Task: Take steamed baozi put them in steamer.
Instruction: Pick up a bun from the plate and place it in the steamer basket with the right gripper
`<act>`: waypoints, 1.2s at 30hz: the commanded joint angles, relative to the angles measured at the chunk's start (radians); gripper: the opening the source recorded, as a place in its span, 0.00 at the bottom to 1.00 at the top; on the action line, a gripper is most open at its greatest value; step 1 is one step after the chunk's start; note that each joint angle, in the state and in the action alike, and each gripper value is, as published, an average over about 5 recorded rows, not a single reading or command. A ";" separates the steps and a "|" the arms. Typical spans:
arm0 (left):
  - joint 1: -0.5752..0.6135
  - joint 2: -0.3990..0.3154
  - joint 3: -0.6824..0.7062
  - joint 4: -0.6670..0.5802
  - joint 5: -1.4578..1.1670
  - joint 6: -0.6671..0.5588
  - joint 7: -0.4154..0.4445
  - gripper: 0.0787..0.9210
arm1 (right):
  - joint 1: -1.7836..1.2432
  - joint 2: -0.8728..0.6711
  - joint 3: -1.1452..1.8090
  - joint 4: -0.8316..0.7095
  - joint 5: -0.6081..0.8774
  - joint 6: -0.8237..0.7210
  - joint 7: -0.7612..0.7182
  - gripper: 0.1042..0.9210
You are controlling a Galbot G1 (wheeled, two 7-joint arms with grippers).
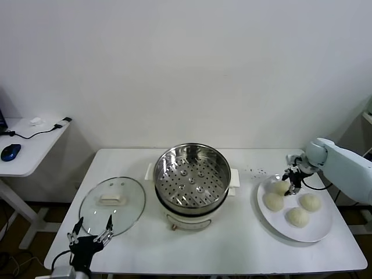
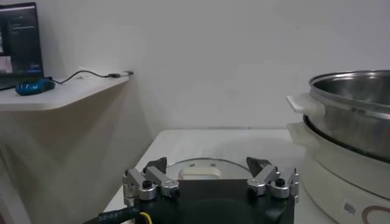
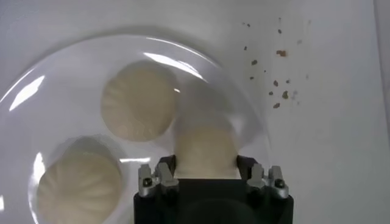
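Several cream-white steamed baozi lie on a white plate (image 1: 317,235) at the right of the table. My right gripper (image 1: 290,181) is down over the far-left one (image 1: 281,187). In the right wrist view its jaws press both sides of that baozi (image 3: 205,149), so the right gripper (image 3: 206,163) is shut on it. Three more baozi (image 3: 139,100) (image 3: 76,185) rest beside it on the plate (image 3: 61,79). The steamer (image 1: 192,174), a shiny perforated basket on a cream pot base, stands empty at the table's middle. My left gripper (image 1: 90,231) waits open at the near left.
A round glass lid (image 1: 112,204) lies flat left of the steamer, just beyond the left gripper (image 2: 208,165). Crumbs (image 3: 274,79) dot the table near the plate. A side desk with a blue mouse (image 1: 10,152) stands at the far left.
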 commanded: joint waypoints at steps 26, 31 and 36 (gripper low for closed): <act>0.010 0.027 0.033 -0.063 0.027 -0.007 -0.005 0.88 | 0.774 0.531 -0.443 0.595 0.149 0.584 -0.030 0.68; 0.007 0.022 0.037 -0.062 0.036 -0.007 -0.005 0.88 | 0.654 0.581 -0.430 0.410 -0.010 0.706 -0.031 0.69; 0.001 0.014 0.040 -0.062 0.052 -0.006 -0.005 0.88 | 0.553 0.607 -0.399 0.228 -0.099 0.783 -0.018 0.69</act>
